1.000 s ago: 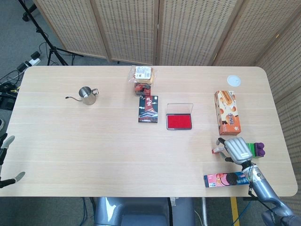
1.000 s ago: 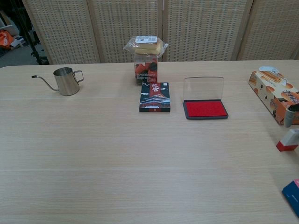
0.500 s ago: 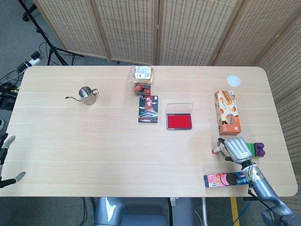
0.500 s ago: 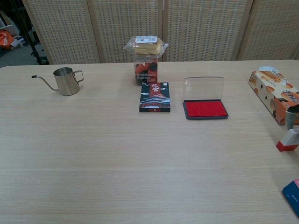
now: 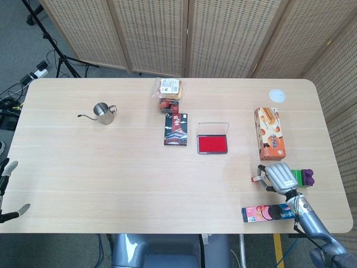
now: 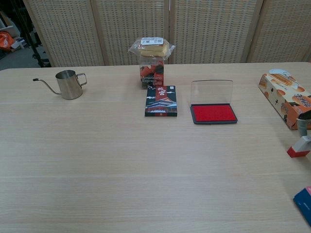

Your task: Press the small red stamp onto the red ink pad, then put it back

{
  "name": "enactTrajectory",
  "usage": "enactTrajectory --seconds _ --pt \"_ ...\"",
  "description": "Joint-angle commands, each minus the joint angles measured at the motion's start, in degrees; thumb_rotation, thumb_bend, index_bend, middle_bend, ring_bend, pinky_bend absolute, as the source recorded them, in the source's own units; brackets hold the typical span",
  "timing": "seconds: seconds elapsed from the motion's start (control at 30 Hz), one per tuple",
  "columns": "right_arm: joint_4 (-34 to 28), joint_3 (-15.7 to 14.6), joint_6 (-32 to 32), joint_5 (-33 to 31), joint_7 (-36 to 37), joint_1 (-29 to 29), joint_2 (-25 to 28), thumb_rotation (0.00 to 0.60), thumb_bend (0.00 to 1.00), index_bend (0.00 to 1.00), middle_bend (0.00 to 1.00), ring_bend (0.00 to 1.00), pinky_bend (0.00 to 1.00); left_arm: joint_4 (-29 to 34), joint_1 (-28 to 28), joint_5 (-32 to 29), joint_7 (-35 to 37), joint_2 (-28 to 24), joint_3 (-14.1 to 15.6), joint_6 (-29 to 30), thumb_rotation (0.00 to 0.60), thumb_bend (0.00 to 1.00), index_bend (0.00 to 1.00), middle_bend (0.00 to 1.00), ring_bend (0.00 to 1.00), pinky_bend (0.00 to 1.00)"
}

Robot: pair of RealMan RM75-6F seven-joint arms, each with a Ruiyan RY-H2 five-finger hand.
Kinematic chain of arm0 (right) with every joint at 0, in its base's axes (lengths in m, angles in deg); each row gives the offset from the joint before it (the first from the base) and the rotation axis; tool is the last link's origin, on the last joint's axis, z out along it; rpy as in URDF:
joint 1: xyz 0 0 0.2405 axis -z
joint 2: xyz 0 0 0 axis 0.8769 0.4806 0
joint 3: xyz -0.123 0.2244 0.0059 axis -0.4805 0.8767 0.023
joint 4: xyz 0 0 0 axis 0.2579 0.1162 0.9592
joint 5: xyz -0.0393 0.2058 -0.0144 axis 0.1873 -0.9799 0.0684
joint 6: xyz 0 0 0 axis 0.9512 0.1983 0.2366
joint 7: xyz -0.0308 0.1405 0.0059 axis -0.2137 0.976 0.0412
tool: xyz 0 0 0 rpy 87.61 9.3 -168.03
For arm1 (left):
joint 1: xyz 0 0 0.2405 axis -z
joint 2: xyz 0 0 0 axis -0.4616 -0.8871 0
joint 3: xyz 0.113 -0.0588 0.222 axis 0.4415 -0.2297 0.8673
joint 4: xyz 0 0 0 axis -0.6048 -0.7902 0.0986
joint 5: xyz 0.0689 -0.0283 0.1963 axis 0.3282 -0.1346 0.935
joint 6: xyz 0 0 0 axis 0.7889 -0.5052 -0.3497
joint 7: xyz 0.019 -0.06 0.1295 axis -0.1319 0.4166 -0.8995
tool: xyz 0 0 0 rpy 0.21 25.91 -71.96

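The small red stamp [image 5: 257,178] has a pale handle and a red base, and it sits low at the table's right side. In the chest view the small red stamp [image 6: 298,147] leans at the right frame edge, base on the wood. My right hand [image 5: 281,176] curls its fingers around the handle and holds it; one fingertip [image 6: 303,124] shows above it. The red ink pad [image 5: 212,144] lies open mid-table, lid up, also seen as the ink pad [image 6: 214,113]. My left hand [image 5: 8,190] hangs off the table's left edge, fingers apart, holding nothing.
An orange snack box [image 5: 270,133] lies just beyond the right hand. A purple-and-green item [image 5: 305,177] and a cookie pack [image 5: 266,213] flank it. A dark booklet [image 5: 175,129], a bagged snack stack [image 5: 169,95], a steel kettle [image 5: 103,113] and a white disc [image 5: 277,95] stand farther off.
My right hand has shifted very slightly around the stamp. Stamp, ink pad and left hand stay where they were.
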Motion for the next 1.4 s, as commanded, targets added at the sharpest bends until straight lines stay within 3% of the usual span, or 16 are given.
enactTrajectory --seconds 0.03,0.4,0.5,0.67,0.87,1.13,1.4 --pt "-1.9 0.2 0.4 0.3 0.6 -0.3 1.1 0.6 0.51 0.53 0.92 0.99 1.0 0.0 0.0 0.0 0.1 -0.1 0.0 0.0 0.6 0.0 0.0 0.0 0.0 0.0" --pt "-16.0 5.0 -3.9 -2.7 -4.9 -5.4 8.2 0.6 0.52 0.53 0.92 0.99 1.0 0.1 0.2 -0.6 0.8 -0.5 -0.2 -0.5 0.6 0.01 0.0 0.0 0.0 0.0" --pt "-21.8 9.2 -8.3 -7.3 -11.2 -9.4 10.3 0.6 0.52 0.53 0.92 0.99 1.0 0.1 0.4 -0.9 0.1 -0.3 -0.3 -0.8 0.6 0.01 0.0 0.0 0.0 0.0" --pt "-26.0 12.4 -13.5 -16.3 -19.6 -13.1 10.6 0.6 0.56 0.53 0.92 0.99 1.0 0.3 0.8 -1.8 -1.0 0.1 -0.5 -1.7 0.6 0.0 0.0 0.0 0.0 0.0" --pt "-26.3 14.8 -17.8 -26.9 -29.0 -18.7 8.3 0.6 0.6 0.53 0.92 0.99 1.0 0.6 1.4 -3.6 -2.1 0.5 -1.0 -3.0 0.6 0.01 0.0 0.0 0.0 0.0" --pt "-21.9 13.6 -18.4 -44.5 -44.9 -27.2 2.9 0.6 0.61 0.53 0.92 0.99 1.0 0.8 2.6 -6.8 -2.1 0.2 -2.0 -5.6 0.6 0.01 0.0 0.0 0.0 0.0" --pt "-20.2 12.6 -16.7 -52.9 -49.7 -31.4 0.3 0.6 0.61 0.53 0.92 0.99 1.0 0.7 3.5 -8.5 -2.4 0.2 -2.3 -7.4 0.6 0.01 0.0 0.0 0.0 0.0"
